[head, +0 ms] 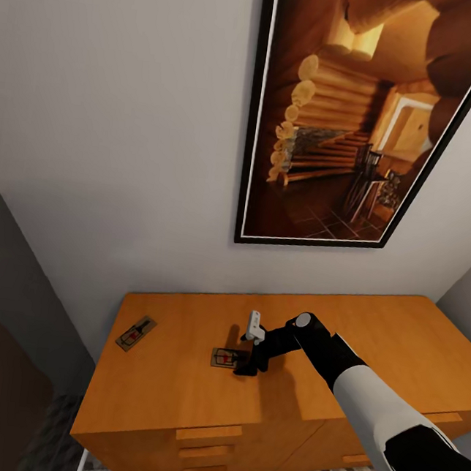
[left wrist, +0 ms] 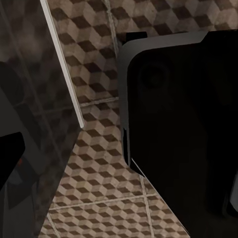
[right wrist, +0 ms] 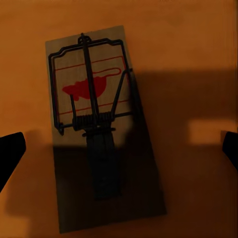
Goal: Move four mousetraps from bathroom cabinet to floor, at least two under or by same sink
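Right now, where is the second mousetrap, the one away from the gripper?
In the head view, the mousetrap lies flat on the cabinet top near its left end, apart from the right gripper.

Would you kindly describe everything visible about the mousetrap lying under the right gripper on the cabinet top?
The mousetrap is a flat rectangular board of pale tan wood. It carries a dark wire bar frame, a coiled spring across its middle, a dark plate running toward one end, and a red mouse-shaped print inside thin red lines. It lies flat on the orange-brown cabinet top, near its middle, partly shaded. The right gripper hangs over it, fingers spread wide, and nothing appears to grip it.
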